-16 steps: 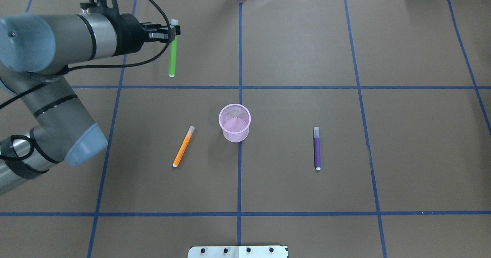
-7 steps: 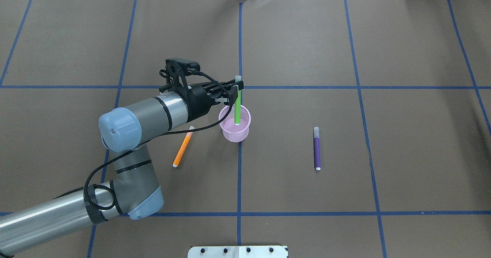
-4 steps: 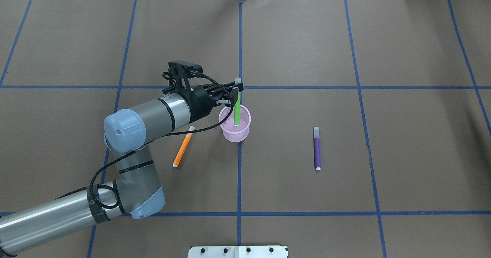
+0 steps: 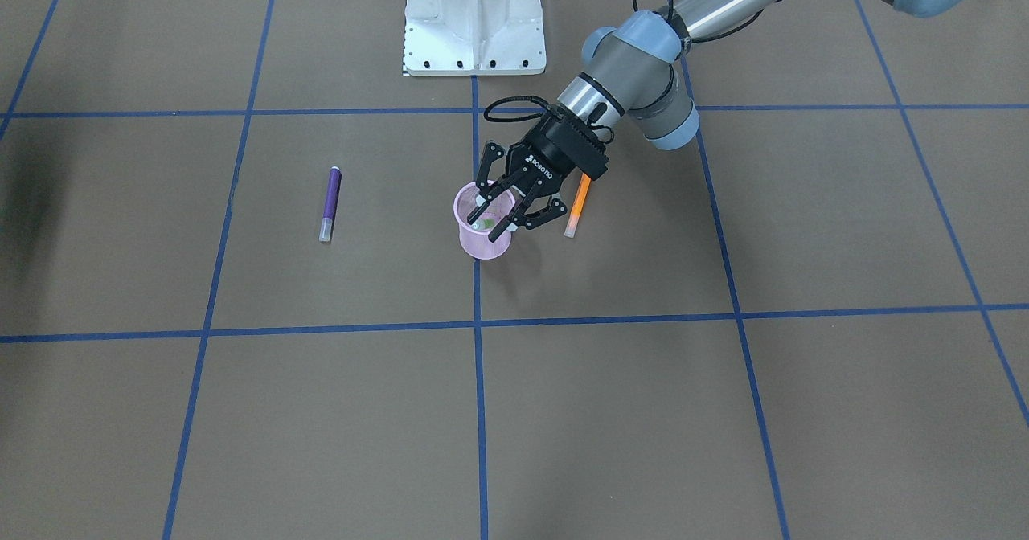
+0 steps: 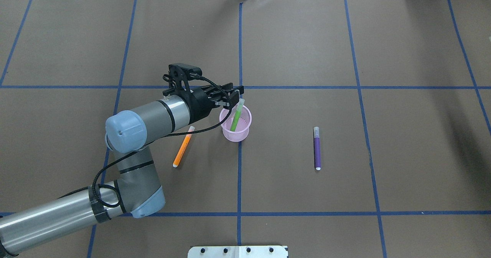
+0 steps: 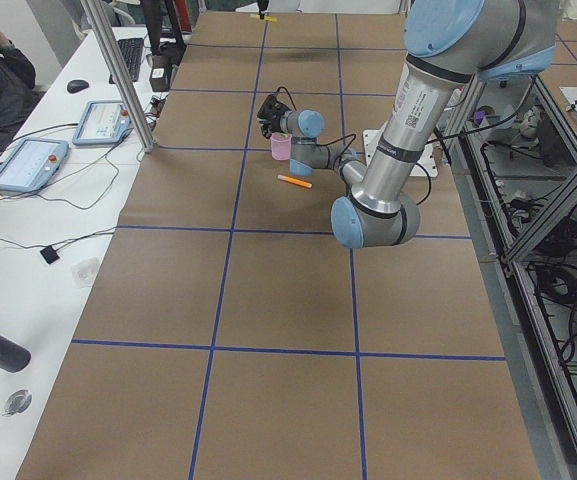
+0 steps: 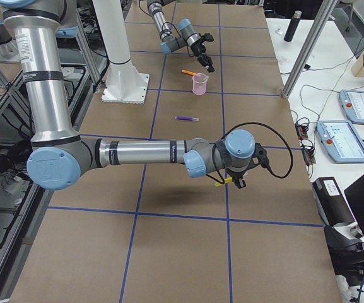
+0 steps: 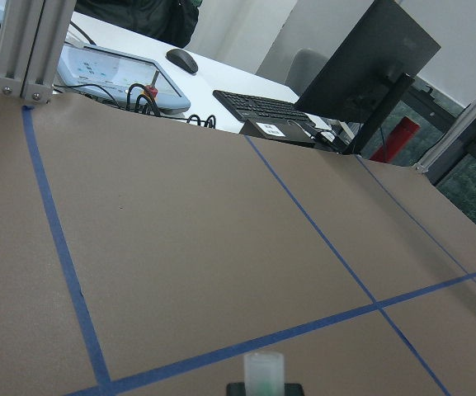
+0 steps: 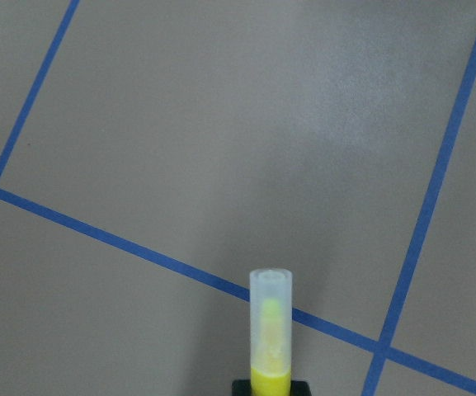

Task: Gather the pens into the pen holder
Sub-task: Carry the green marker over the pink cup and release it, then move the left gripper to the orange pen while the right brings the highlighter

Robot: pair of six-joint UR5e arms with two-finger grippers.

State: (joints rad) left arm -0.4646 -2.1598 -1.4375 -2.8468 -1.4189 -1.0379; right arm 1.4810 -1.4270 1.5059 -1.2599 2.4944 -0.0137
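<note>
Brown paper covers the table (image 5: 383, 39), crossed by blue tape lines that mark it into large squares. Monitors, a keyboard and tablets sit on a white bench along the table's far edge.

Near the middle of the table stands the pen holder (image 5: 240, 136), a small pink mesh cup, upright, on a blue line.

A green pen (image 5: 235, 118) stands inside the pen holder. It leans, with its lower end down in the cup and its whitish cap end above the rim on the far side.

The left gripper (image 4: 492, 215) hangs just over the pen holder's rim, reaching in from the robot's left. Its jaws are spread, 1 finger on each side of the cap end, and they do not pinch the pen.

An orange pen (image 5: 183, 147) lies flat on the table near the pen holder, on the robot's left side of it, slanted, beneath the left arm's black cable.

A purple pen (image 5: 317, 148) lies flat on the robot's right side of the pen holder, farther from it than the orange pen.

The right gripper (image 7: 232, 182) hovers well apart from the pen holder, beyond the purple pen. Its jaws pinch a yellow pen (image 9: 269, 338), held clear of the table with its translucent cap end sticking out.
</note>
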